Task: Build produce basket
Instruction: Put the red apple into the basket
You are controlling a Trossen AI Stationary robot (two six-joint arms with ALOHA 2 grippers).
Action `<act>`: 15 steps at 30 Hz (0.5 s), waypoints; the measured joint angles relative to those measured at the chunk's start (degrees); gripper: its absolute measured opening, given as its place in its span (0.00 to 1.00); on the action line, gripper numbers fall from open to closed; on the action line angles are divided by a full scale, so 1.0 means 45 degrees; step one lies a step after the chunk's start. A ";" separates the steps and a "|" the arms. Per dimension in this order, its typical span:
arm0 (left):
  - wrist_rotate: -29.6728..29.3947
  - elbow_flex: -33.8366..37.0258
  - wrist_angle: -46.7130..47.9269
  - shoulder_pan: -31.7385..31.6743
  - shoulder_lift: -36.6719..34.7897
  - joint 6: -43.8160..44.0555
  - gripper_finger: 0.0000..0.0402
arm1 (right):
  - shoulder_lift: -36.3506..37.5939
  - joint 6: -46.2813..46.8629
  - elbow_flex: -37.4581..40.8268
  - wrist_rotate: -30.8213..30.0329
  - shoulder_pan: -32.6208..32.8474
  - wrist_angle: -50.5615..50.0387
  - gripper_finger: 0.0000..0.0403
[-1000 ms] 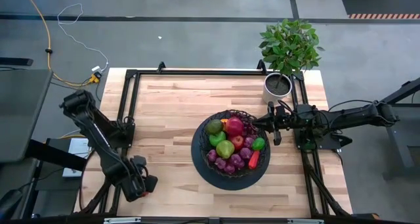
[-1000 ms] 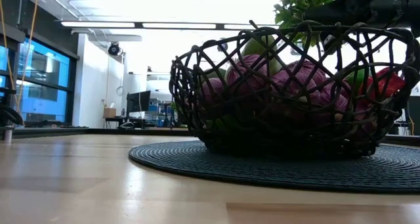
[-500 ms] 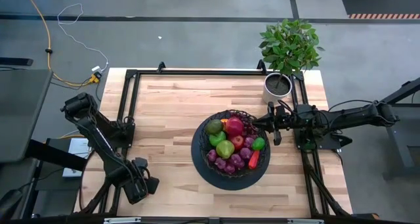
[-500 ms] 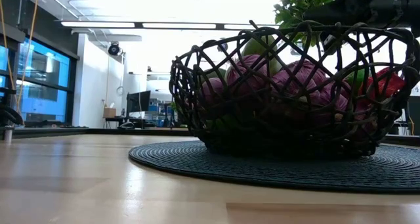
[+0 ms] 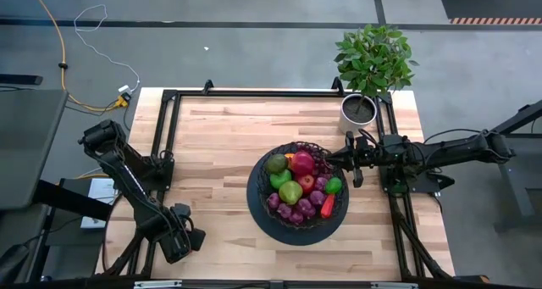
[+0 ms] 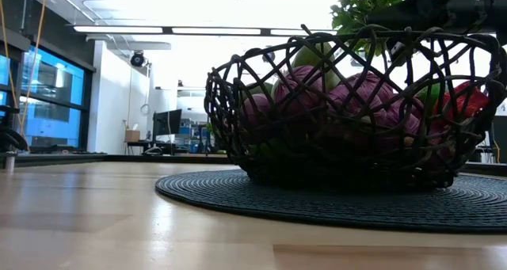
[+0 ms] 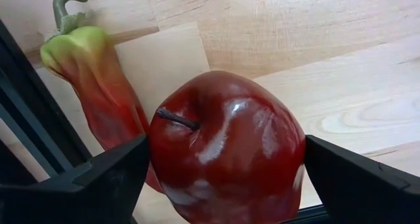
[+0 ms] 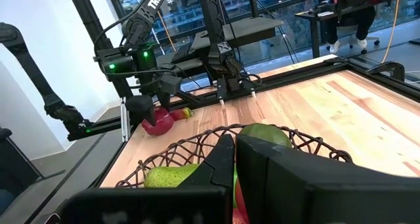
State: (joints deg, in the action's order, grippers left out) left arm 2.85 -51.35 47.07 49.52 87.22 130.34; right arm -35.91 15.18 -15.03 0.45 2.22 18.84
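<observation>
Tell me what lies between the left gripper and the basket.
In the high view, only bare wooden table separates the left gripper, open around a red apple, from the basket.

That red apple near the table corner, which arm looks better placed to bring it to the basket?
The left: its gripper already straddles the red apple. The right gripper waits beside the basket, far from it.

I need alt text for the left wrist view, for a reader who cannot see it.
A shiny dark red apple sits between the two dark fingers of the left hand, above a pale wooden table. Beside the apple lies a red pepper with a green top.
</observation>
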 joint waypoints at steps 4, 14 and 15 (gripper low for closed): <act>-0.0001 0.0000 0.0000 0.0000 0.0000 0.0000 0.89 | 0.0002 0.0005 0.0000 0.0000 0.0003 0.0003 0.00; -0.0078 0.0005 0.0014 -0.0081 -0.0023 0.0000 0.87 | 0.0002 0.0097 0.0000 0.0000 0.0003 -0.0001 0.00; -0.0106 0.0024 0.0000 -0.0116 -0.0072 -0.0019 0.87 | 0.0002 0.0097 0.0000 0.0000 0.0002 -0.0001 0.00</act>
State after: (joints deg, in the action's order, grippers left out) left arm 2.38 -51.24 47.07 49.00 86.90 130.26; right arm -35.90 15.62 -15.03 0.45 2.23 18.83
